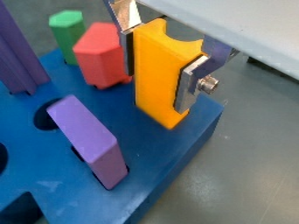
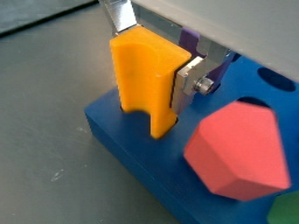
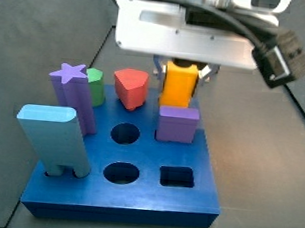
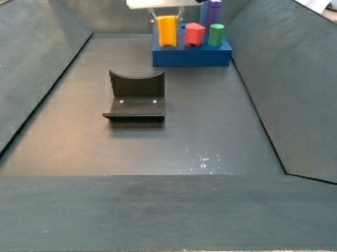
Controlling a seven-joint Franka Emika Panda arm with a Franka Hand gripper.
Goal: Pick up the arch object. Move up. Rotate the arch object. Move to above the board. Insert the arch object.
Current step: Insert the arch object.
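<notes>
My gripper [image 1: 158, 57] is shut on the arch object [image 1: 158, 74], a slim yellow-orange block held upright between the silver fingers. In a wrist view [image 2: 146, 74] its notch and two short legs point sideways. Its lower end is at the top surface of the bright blue board [image 1: 176, 166], near a corner. I cannot tell whether it has entered a hole. In a side view the arch [image 3: 181, 85] stands at the back right of the board [image 3: 141, 195], under the gripper [image 3: 184, 67]. It also shows far off in a side view [image 4: 168, 30].
On the board stand a red pentagonal block [image 1: 100, 52], a green block [image 1: 65, 24], a purple block [image 3: 179, 123], a purple star block [image 3: 70, 89] and a pale blue block [image 3: 53, 137]. The fixture [image 4: 136, 95] stands mid-floor. Sloping dark walls enclose the floor.
</notes>
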